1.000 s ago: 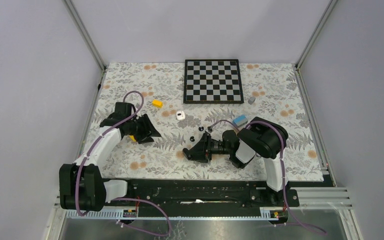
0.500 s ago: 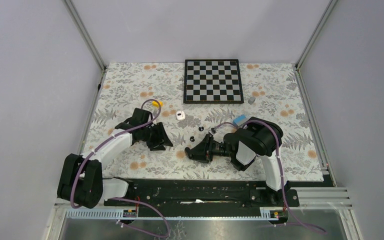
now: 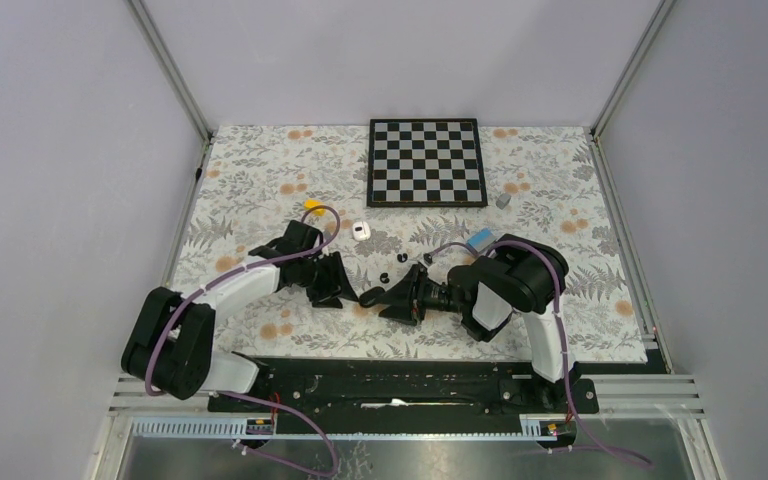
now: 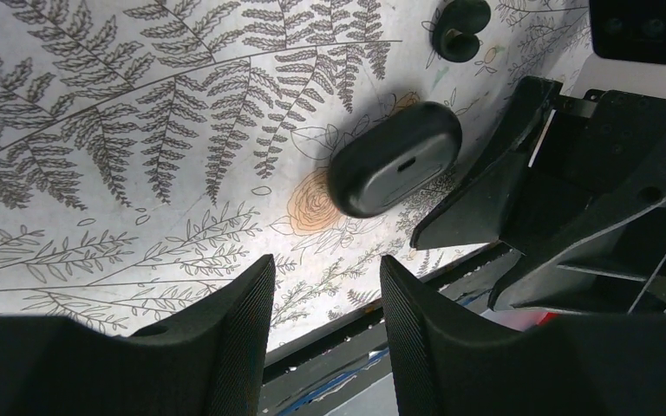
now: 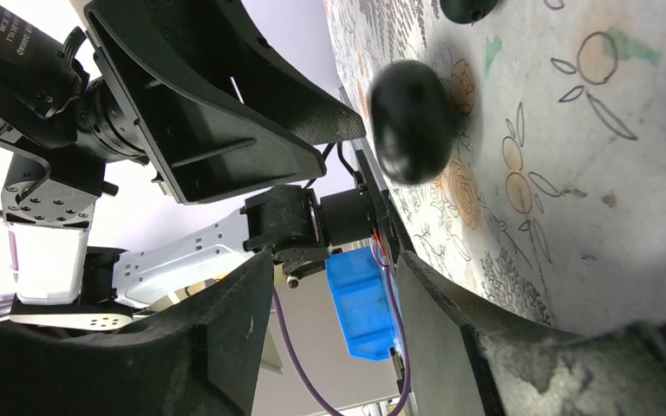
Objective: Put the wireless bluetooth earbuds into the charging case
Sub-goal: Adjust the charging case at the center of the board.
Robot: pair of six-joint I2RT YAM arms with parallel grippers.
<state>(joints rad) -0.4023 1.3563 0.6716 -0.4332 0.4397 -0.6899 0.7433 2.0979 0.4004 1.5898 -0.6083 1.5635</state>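
Observation:
The black charging case lies shut on the fern-print mat, between my two grippers. It shows as a dark oval in the left wrist view and the right wrist view. My left gripper is open and empty, just left of the case; its jaws point at it from a short way off. My right gripper is open and empty, just right of the case. Two tiny black buds lie on the mat behind the case. A small white piece lies farther back.
A small dark ring lies just behind the case, also in the left wrist view. A chessboard sits at the back. A yellow block, a blue block and a grey block lie around.
My left arm has moved a short way right, to just beside the case. My right gripper has shifted slightly and stays low by the case.

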